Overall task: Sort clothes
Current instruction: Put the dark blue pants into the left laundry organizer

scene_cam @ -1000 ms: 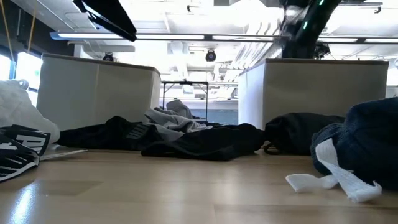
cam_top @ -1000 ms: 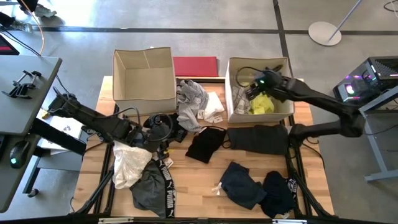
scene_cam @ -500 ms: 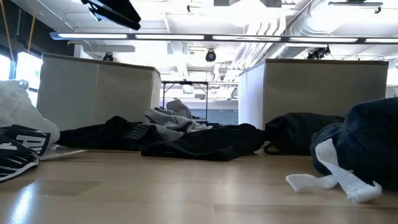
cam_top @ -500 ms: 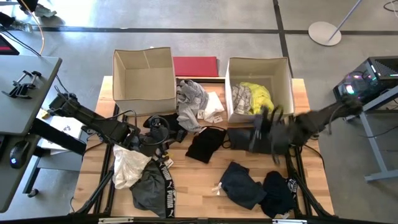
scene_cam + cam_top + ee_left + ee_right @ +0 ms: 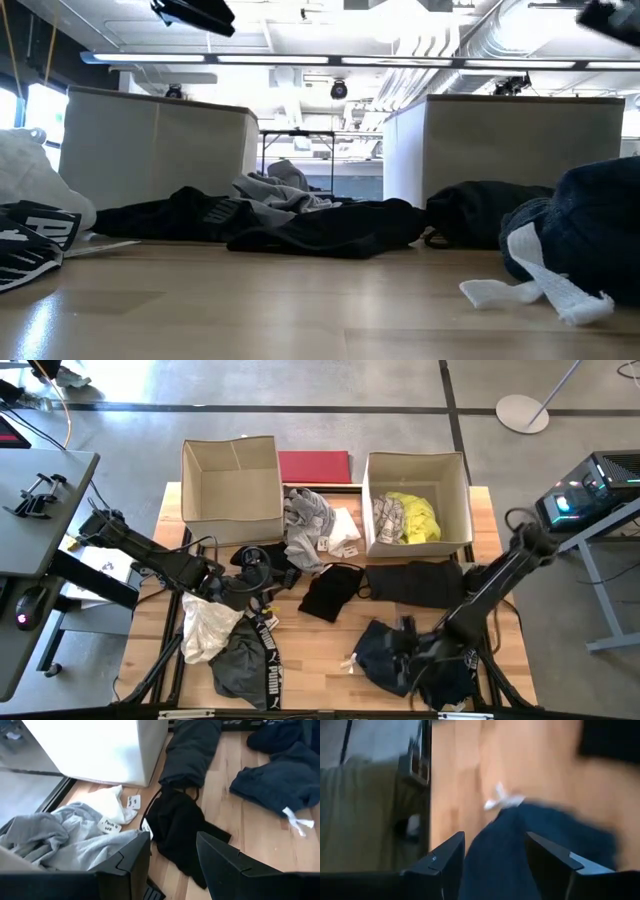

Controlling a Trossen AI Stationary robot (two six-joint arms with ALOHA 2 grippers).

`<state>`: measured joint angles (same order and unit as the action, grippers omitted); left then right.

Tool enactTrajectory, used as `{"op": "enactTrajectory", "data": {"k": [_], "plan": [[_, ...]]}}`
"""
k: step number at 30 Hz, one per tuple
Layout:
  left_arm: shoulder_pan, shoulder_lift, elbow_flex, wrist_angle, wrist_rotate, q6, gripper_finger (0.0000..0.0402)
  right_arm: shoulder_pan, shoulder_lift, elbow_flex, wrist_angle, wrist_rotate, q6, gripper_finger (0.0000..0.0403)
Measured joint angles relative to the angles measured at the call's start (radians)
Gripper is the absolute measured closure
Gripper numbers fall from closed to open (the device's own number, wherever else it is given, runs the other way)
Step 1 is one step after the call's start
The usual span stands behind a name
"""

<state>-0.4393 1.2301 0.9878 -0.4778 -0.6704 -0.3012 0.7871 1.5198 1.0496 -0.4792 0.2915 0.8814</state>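
Clothes lie spread over the wooden table: a black garment, a grey one, a cream-white one, a navy one with a white drawstring, and a grey PUMA piece. A neon yellow garment lies in the right box. My left gripper hangs open above the table's left middle, near the black garment, and holds nothing. My right gripper stands open just above the navy garment near the front edge, blurred.
An empty tan box stands at the far left, with a flat red board between the two boxes. A white garment lies at the left, a dark one before the right box, and a black heap at the near right.
My right gripper has swung fast from above the right box toward the table's near edge and down, turning as it went, and now hangs over the navy garment. The neon yellow garment stays in the box. The clothes on the table have not moved.
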Motion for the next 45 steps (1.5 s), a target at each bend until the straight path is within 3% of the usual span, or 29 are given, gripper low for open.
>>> {"op": "enactTrajectory", "data": {"k": [5, 11, 17, 23, 32, 34, 40, 45], "plan": [[0.0, 0.0, 0.0, 0.065, 0.001, 0.057, 0.025, -0.001, 0.122, -0.001, 0.038, -0.106, 0.081, 0.0169], [0.0, 0.0, 0.0, 0.089, 0.001, 0.086, 0.025, -0.002, 0.216, -0.001, 0.004, -0.096, -0.037, 0.0115], [0.0, 0.0, 0.0, 0.088, 0.002, 0.085, 0.025, -0.003, 0.31, 0.003, -0.028, -0.033, -0.184, 0.0119], [0.0, 0.0, 0.0, 0.088, 0.003, 0.078, 0.025, -0.003, 0.383, 0.01, -0.034, -0.006, -0.269, 0.0182], [0.0, 0.01, 0.0, 0.171, 0.03, 0.142, 0.025, -0.003, 0.34, -0.001, -0.06, 0.114, -0.262, 0.0379], [0.0, 0.026, 0.0, 0.21, 0.048, 0.177, 0.025, -0.003, 0.325, -0.003, -0.066, 0.126, -0.262, 0.039], [0.0, 0.108, 0.0, 0.315, 0.092, 0.285, 0.025, -0.004, 0.281, -0.006, -0.074, 0.163, -0.254, 0.0373], [0.0, 0.199, 0.0, 0.418, 0.114, 0.37, 0.025, -0.004, 0.261, -0.005, -0.075, 0.173, -0.258, 0.0391]]}}
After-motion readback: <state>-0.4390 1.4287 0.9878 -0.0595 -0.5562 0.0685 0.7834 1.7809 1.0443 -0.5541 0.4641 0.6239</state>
